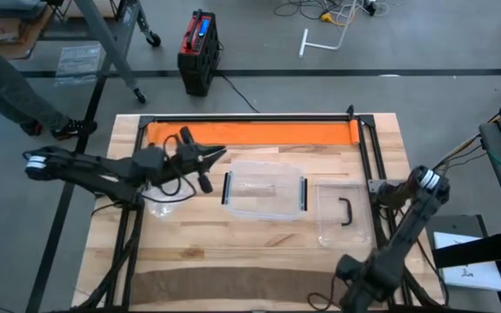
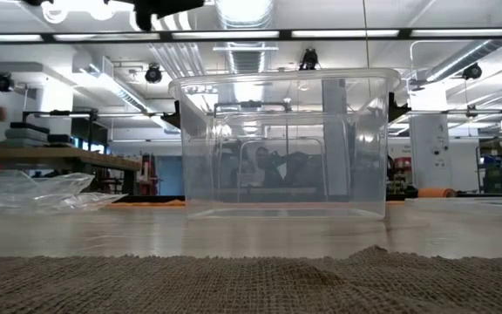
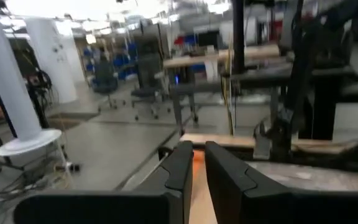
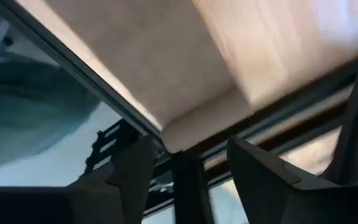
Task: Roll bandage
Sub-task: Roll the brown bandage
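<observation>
Burlap bandage fronts clear unlabelled bin; no readable writing.

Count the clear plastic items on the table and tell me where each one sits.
3. The clear bin stands at the table's centre; its lid, with a dark handle, lies just to its right; a crumpled plastic bag lies to its left, under the left arm.
</observation>
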Controlling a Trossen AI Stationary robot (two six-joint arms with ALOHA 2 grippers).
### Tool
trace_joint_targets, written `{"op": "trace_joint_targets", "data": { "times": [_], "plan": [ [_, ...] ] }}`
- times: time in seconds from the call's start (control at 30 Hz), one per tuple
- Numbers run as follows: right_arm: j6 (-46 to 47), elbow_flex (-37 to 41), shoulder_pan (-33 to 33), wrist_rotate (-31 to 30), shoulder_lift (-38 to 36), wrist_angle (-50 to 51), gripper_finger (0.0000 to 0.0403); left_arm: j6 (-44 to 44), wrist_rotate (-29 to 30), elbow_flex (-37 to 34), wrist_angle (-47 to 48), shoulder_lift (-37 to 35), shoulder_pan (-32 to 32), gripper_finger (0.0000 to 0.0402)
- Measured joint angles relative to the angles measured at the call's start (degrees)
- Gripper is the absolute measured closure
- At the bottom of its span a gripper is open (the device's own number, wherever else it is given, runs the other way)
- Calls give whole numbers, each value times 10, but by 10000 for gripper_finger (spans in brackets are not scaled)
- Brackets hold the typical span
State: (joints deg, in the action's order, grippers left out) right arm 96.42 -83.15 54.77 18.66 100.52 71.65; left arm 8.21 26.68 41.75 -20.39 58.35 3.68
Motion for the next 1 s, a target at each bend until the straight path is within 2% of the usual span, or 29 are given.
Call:
{"op": "trace_joint_targets", "data": {
  "times": [0.07, 0.13, 0.23, 0.3, 0.47, 0.6, 0.67, 0.73, 0.87, 1.0],
  "plan": [
    [89, 0, 12, 17, 7, 1, 188, -11, -23, 36, 16, 27, 0, 365],
    [136, 0, 15, 42, 12, -2, 183, -4, -87, 68, 18, 53, 0, 365],
    [157, 1, 18, 42, 20, -3, 179, 35, -217, 115, 19, 95, 0, 365],
    [161, 3, 18, 43, 25, -6, 180, 55, -261, 147, 19, 124, 1, 365],
    [160, 27, 19, 78, 38, -40, 193, 74, -267, 209, 25, 190, -1, 365],
    [101, 55, 24, 107, 52, -74, 197, 93, -247, 244, 55, 232, -2, 355],
    [68, 67, 25, 141, 61, -75, 194, 102, -224, 258, 69, 247, -3, 345],
    [38, 78, 25, 177, 64, -75, 185, 107, -210, 276, 88, 259, -3, 331],
    [-21, 96, 25, 192, 64, -81, 155, 107, -206, 306, 136, 273, -3, 299],
    [-117, 110, 25, 220, 63, -85, 127, 108, -206, 324, 195, 274, -2, 267]
  ]
}}
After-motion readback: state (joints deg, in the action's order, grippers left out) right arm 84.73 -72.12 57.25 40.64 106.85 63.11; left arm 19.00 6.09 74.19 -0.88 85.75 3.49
